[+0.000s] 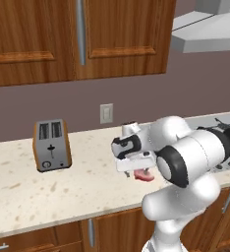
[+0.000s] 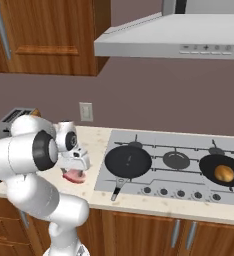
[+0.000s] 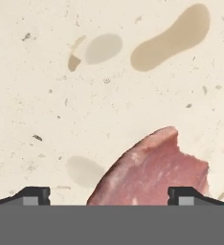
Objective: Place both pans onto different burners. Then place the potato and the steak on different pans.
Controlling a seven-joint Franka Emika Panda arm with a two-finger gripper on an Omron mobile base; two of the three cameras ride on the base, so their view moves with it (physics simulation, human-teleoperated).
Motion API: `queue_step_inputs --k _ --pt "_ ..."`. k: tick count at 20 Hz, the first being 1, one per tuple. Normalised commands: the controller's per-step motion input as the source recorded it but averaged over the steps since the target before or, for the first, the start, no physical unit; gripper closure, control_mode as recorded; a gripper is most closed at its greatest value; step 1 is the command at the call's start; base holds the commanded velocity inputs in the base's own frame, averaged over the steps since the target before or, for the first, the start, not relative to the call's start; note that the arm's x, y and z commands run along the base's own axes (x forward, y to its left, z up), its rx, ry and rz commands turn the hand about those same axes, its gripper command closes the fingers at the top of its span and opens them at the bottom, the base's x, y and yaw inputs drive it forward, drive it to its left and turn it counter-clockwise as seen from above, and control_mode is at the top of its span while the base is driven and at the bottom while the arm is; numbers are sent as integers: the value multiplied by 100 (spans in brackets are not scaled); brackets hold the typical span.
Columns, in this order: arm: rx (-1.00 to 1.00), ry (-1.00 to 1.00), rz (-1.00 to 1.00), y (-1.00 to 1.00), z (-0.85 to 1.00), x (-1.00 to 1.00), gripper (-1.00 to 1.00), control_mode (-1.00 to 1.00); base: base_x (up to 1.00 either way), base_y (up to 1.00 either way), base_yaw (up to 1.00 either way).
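- The surface (image 2: 96,137), a pale speckled stone top, is seen running along the wall over wooden cabinet fronts, with wooden wall cabinets (image 1: 77,39) above it
- A grey range hood (image 2: 174,37) is mounted over the cooktop (image 2: 139,187), which is set into the right part of the surface
- The burners (image 2: 176,160) are laid out under thin black grates, the middle one left uncovered
- One of the pans (image 2: 128,161) is seated on the left burner, its handle pointing toward the near edge; nothing is seen inside it
- The other pan (image 2: 224,171) is seated on the right burner, well apart from the first
- A toaster (image 1: 51,144) is stood on the left part of the surface, near the wall
- The steak (image 3: 154,172) is laid flat on the surface just left of the cooktop, below the gripper
- The gripper (image 3: 111,196) is held above the steak with its jaws spread wide, one fingertip over the meat and the other out to one side of it; nothing is gripped, and contact cannot be told
- The potato (image 2: 224,173) is rested inside the right pan
- A wall outlet (image 2: 86,111) is fixed above the surface, left of the cooktop
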Motion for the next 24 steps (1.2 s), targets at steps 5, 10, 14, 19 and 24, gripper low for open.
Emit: queue_step_inputs --k 5,10,14,19,24 --pt "-4 -4 -4 -28 -100 -49 100 -100 0 0 0" --pt "-5 -18 -1 -32 -98 -61 100 -100 0 0 0" --pt "-1 -22 0 -28 -31 -46 100 -100 0 0 0" --pt "3 -6 0 -18 38 -21 100 -100 0 0 0" --pt "8 1 0 -9 76 -13 100 -100 0 0 0"
